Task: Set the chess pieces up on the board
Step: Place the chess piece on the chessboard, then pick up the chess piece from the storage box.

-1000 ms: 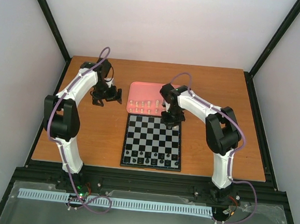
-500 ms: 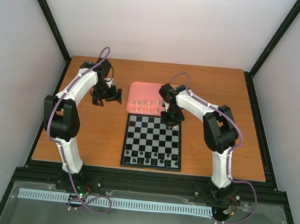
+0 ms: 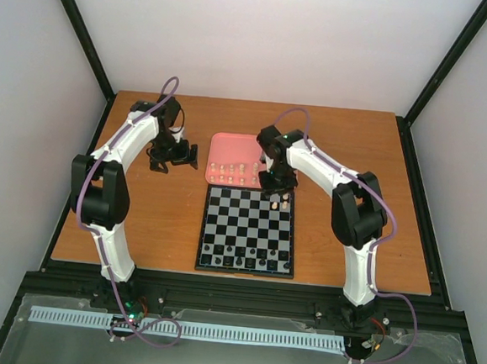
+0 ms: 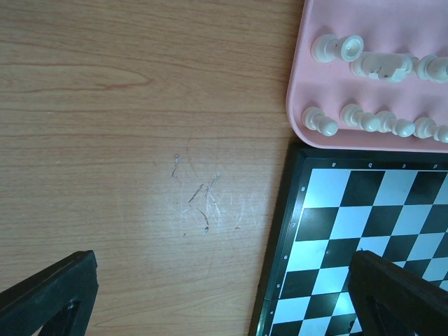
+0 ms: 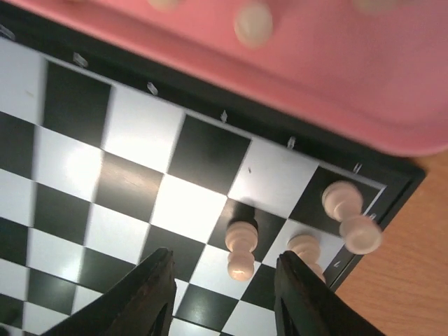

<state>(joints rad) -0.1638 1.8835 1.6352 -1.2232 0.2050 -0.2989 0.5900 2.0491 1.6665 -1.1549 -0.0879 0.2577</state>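
Note:
The board [image 3: 246, 230] lies mid-table, with black pieces along its near rows. Three cream chess pieces stand at its far right corner [image 3: 281, 203]; in the right wrist view a pawn [image 5: 240, 246] stands just ahead of my open, empty right gripper [image 5: 225, 302], with two more [image 5: 306, 248] [image 5: 346, 210] to its right. My right gripper [image 3: 274, 183] hovers over the board's far edge. More cream pieces [image 3: 234, 171] lie in the pink tray [image 3: 221, 142], and they also show in the left wrist view [image 4: 371, 120]. My left gripper [image 3: 171, 158] is open and empty over bare table left of the tray.
The pink tray [image 4: 308, 70] touches the board's far edge [image 4: 308, 157]. Bare wooden table [image 4: 140, 140] lies left of the board. Black frame rails run along the table's sides and front [image 3: 243, 296].
My right gripper has drawn back from the board's far right squares toward the tray, leaving a cream pawn uncovered there. The left arm has not moved.

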